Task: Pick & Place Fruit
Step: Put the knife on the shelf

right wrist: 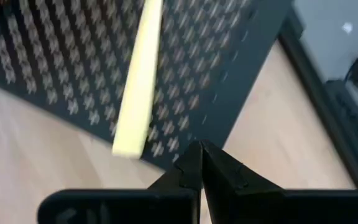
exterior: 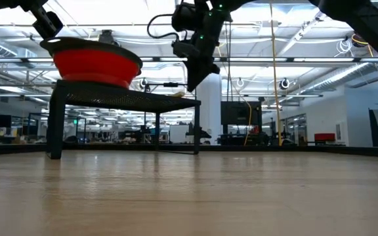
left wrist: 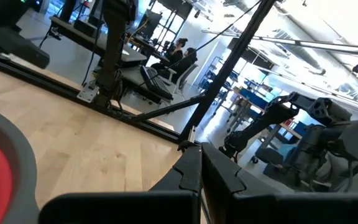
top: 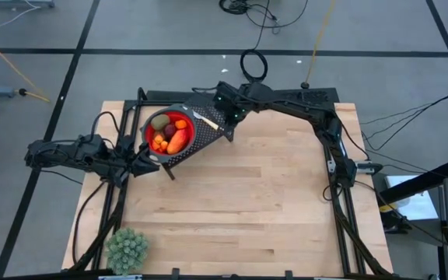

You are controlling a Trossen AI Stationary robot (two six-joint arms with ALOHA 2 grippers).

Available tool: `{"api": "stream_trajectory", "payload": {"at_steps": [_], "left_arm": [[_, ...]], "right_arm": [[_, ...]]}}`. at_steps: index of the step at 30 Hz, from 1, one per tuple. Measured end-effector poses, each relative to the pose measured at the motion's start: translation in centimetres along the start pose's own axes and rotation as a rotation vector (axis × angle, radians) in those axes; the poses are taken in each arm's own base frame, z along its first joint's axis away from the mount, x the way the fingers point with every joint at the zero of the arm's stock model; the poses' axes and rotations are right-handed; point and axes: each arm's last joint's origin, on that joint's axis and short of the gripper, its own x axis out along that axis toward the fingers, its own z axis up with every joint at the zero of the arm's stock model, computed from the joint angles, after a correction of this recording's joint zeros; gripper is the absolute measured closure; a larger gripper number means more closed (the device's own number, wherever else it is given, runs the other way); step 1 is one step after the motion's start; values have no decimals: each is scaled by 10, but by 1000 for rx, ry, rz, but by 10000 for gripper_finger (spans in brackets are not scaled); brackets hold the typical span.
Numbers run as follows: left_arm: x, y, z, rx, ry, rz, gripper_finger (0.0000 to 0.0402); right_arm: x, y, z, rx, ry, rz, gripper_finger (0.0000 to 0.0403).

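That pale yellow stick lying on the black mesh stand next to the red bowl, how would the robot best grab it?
Probably across the middle of the pale yellow stick, coming straight down. It is thin, flat and lies loose on the mesh stand, clear of the red bowl, so fingers can close on its two long edges. The right end effector, now shut, sits just beside it and must open first.

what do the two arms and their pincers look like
Both arms are dark, nearly black, built of slim jointed segments with black cables trailing along them. The right arm carries small green lights near its wrist. The left pincer and the right pincer each end in two dark, angular, tapering fingers on a wide black bar.
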Motion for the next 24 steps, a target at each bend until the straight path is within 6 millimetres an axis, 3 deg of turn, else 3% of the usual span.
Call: {"api": "stream_trajectory", "payload": {"at_steps": [24], "left_arm": [[0,0,0,10,-1,1,394]], "right_arm": [[15,21,-2,-9,-9,97,403]]}}
